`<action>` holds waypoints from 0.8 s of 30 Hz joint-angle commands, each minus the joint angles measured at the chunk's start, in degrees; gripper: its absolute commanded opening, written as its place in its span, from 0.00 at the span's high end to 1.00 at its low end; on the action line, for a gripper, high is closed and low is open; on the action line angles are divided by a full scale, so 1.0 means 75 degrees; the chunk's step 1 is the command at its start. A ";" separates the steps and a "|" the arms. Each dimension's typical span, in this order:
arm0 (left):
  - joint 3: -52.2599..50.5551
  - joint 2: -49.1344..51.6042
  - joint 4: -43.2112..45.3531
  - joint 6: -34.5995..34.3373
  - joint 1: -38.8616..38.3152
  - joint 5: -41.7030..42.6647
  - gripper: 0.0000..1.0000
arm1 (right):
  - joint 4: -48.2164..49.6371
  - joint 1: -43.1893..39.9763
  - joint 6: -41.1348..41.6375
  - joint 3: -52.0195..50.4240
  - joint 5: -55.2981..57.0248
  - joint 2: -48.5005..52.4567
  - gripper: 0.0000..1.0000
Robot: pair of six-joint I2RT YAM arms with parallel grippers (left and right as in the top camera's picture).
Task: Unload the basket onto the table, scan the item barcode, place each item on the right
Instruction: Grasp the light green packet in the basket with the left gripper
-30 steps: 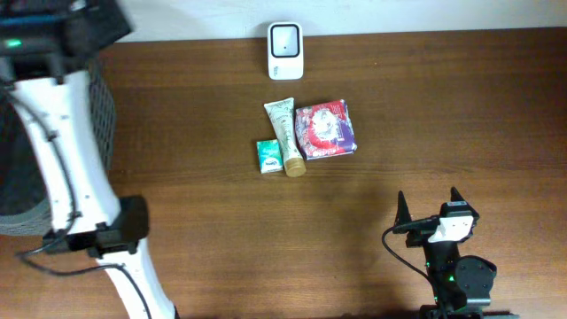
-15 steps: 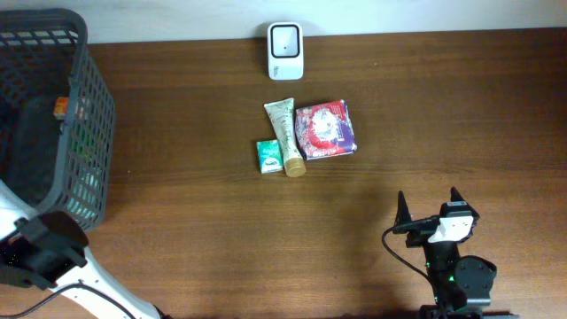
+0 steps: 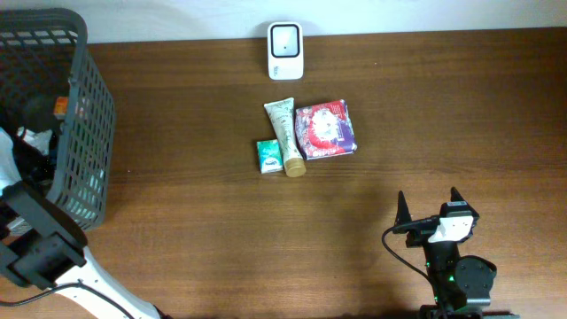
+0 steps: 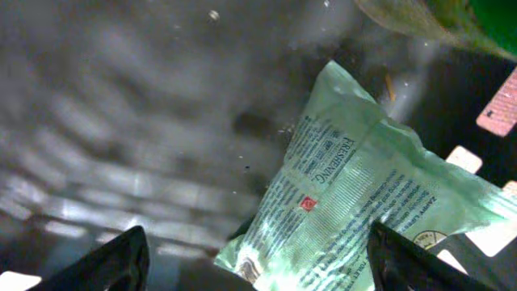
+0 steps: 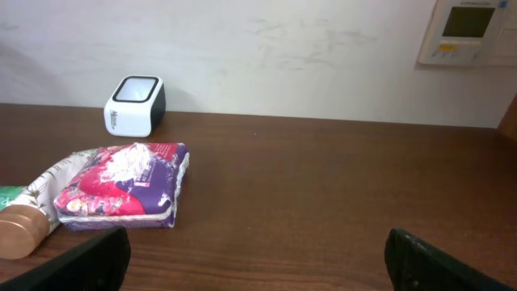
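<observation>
- Pale green plastic pouch, left wrist view: capitals running along its length, apparently "FRESHENING".
- Same pouch: rows of fine print beneath, too small to read; small red square mark among them.
- White box-shaped scanner, back middle of bench: dark logo on side, illegible.
- Beige wall panel, far right: display and button marks, illegible.
- Red-and-purple packet: print unreadable.

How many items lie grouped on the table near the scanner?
3: a cream tube in the middle, a small green box at its left, a red packet at its right. The basket may hide more.
</observation>
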 commanded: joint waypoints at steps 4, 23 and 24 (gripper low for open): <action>-0.0653 -0.0038 -0.0012 0.0440 0.0026 0.0513 0.17 | -0.0012 -0.0050 -0.0026 -0.0061 0.0012 -0.0050 0.01; -0.0962 -0.0052 0.0093 0.0428 0.0026 0.0251 0.73 | -0.0012 -0.0050 -0.0026 -0.0061 0.0012 -0.0050 0.01; -0.0548 -0.0052 -0.0012 0.0306 0.0026 0.0251 0.73 | -0.0015 -0.0050 -0.0026 -0.0061 0.0012 -0.0050 0.01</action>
